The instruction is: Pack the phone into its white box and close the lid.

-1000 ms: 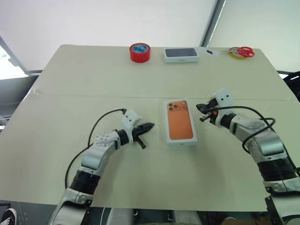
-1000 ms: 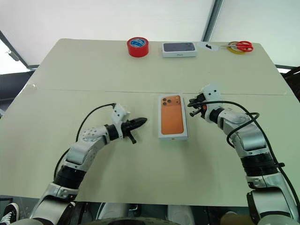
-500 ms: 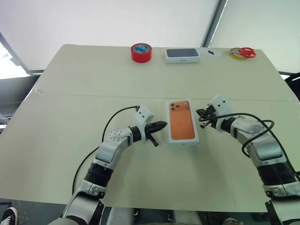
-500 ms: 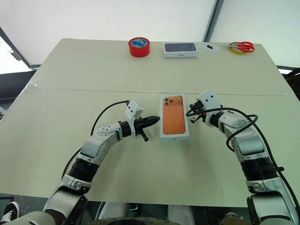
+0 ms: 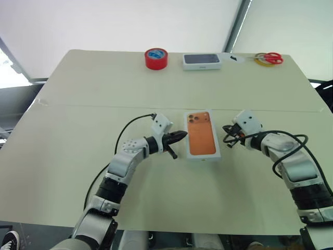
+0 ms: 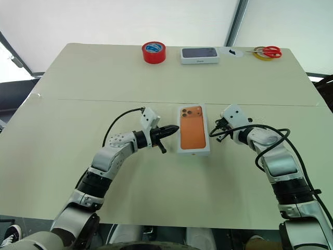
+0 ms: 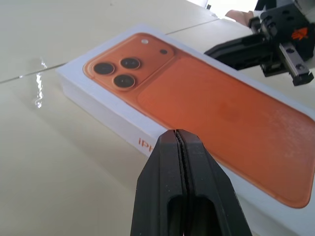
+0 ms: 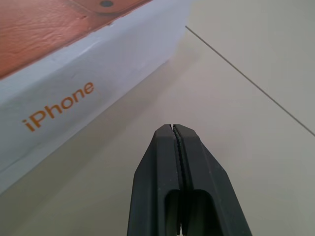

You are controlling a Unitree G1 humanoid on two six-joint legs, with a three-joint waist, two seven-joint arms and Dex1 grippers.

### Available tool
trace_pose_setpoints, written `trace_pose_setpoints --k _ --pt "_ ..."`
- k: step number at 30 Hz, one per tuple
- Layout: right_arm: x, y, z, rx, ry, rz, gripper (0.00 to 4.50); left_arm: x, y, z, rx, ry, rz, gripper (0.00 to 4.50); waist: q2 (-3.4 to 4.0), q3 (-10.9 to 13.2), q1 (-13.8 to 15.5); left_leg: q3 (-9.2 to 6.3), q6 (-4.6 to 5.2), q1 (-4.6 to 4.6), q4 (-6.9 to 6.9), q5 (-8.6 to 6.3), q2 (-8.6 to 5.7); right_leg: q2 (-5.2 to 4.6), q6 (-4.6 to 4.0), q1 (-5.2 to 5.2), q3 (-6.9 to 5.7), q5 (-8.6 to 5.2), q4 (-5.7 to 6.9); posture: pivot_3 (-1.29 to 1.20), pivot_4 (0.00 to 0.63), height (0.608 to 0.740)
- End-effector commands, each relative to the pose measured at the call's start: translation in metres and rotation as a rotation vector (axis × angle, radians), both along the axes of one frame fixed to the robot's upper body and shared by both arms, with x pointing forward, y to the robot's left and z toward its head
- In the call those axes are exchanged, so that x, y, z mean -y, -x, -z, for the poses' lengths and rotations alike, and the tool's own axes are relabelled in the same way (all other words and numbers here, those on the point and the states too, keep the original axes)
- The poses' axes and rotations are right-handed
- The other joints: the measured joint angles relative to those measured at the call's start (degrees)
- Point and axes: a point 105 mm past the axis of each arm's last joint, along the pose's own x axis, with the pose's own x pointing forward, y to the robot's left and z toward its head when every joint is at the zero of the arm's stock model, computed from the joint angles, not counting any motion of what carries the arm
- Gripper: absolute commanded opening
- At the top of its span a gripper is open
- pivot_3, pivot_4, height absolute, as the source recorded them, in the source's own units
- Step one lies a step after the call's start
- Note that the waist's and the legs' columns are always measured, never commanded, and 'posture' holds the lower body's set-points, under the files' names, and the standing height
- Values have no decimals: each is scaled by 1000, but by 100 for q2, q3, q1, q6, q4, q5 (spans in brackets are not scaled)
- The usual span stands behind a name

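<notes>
White box [image 5: 202, 136] sits closed mid-table, lid on, orange phone picture up. Left gripper [image 5: 180, 136] and right gripper [image 5: 227, 128] flank it, both clenched empty. Packing looks finished; phone presumably inside.

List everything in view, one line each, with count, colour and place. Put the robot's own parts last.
table: one, pale beige, under everything.
white box: one, white sides with an orange phone back on its top face, table centre, between the two hands.
tape roll: one, red with a blue core, far edge.
dark-topped box: one, white, far edge, right of the red roll.
small white item: one, with a dark spot, right of that box; kind unclear.
scissors: one pair, red handles, far right, on a yellow roll.
left hand: one, black, shut, just left of the white box.
right hand: one, black, shut, just right of it.
</notes>
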Motion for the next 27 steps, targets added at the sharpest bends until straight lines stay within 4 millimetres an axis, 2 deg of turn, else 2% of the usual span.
trace_pose_setpoints --k 1,5,9,16,27 --pt "5 -7 -28 89 -15 14 22 -11 -1 -5 24 -23 -1 0 0 0 -5 0 -1 0 0 0 0 0 0 0 0 0 0 0 150 730" --pt "0 -7 -26 84 -21 -8 22 -12 1 8 24 -96 13 0 0 0 11 -1 -3 0 0 2 1 2 0 0 -1 0 0 0 150 730" --pt "-11 -5 -29 87 -22 -47 22 11 -2 17 18 -106 32 0 1 0 45 -6 0 0 16 0 -4 -3 1 13 -6 0 1 0 150 730" --pt "-5 -1 -23 82 38 -46 22 25 -4 5 39 -51 44 0 0 0 26 -17 22 -1 50 -13 -4 -4 3 33 -15 1 3 0 150 730" --pt "6 2 -19 83 128 -51 22 27 -8 -10 80 -18 62 0 0 0 15 -17 22 -1 53 -13 -3 -3 4 34 -16 1 4 0 150 730"
